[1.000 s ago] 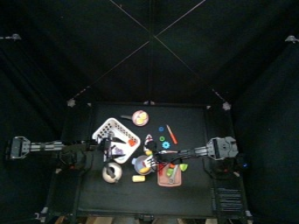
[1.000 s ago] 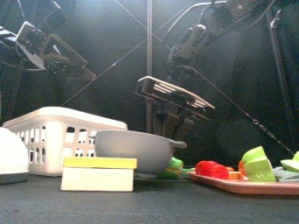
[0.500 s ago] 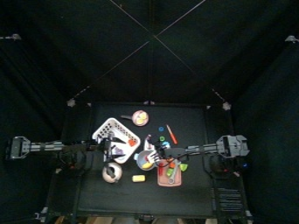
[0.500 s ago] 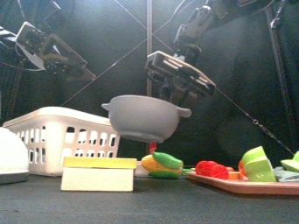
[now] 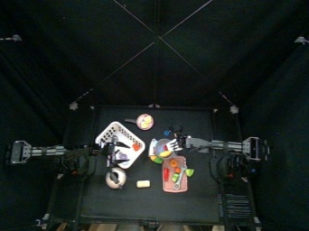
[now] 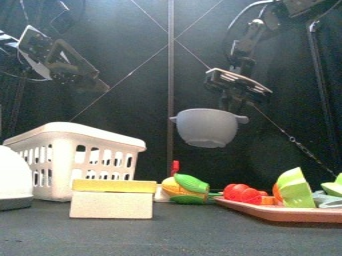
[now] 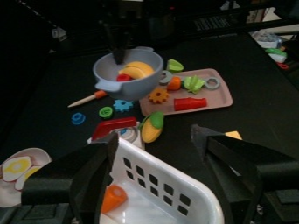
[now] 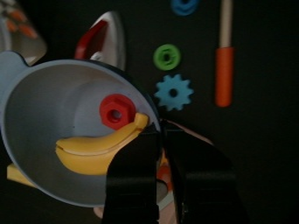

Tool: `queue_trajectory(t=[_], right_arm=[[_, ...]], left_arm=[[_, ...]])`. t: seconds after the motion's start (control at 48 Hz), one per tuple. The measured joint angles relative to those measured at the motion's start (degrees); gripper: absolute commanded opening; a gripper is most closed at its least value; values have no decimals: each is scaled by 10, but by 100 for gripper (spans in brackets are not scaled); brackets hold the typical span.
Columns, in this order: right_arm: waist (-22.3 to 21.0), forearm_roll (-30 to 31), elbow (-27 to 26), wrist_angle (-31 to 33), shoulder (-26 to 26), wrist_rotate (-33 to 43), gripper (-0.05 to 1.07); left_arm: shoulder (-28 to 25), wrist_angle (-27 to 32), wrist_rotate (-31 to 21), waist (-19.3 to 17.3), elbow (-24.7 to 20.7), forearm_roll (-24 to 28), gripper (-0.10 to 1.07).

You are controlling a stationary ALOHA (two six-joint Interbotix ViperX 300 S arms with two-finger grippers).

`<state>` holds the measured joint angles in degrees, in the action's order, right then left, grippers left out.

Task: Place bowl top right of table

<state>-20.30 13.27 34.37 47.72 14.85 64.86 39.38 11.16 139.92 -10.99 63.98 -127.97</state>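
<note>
- Bowl hung in the air, clear of the table, carried by the right gripper, jaws pinched together on its rim.
- In top view the bowl sat roughly mid-table, just right of the white basket & above the toys.
- Right wrist view showed contents: yellow banana-like piece and a red ring lying inside. So keep bowl level; judged that any tilt would spill them.
- Grip was on one edge only, w/ weight hanging off to the side. Judged best to move slow, no sudden wrist roll.
- Target = far right corner of table. That corner looked bare in top view, near the corner post.
- Path: stay at this height to pass over the orange stick & small gears, then lower straight down.
- Let go only once the base is flat on the table.
- Left gripper hovered over the basket at left, jaws apart, holding nothing; no need for it here.
</note>
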Motion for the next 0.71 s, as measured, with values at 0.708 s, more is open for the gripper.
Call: queue_trajectory(t=[0.708], right_arm=[[-214,12,176,-80,51,20,40]], left_arm=[[1,0,1,0,0,11,100]])
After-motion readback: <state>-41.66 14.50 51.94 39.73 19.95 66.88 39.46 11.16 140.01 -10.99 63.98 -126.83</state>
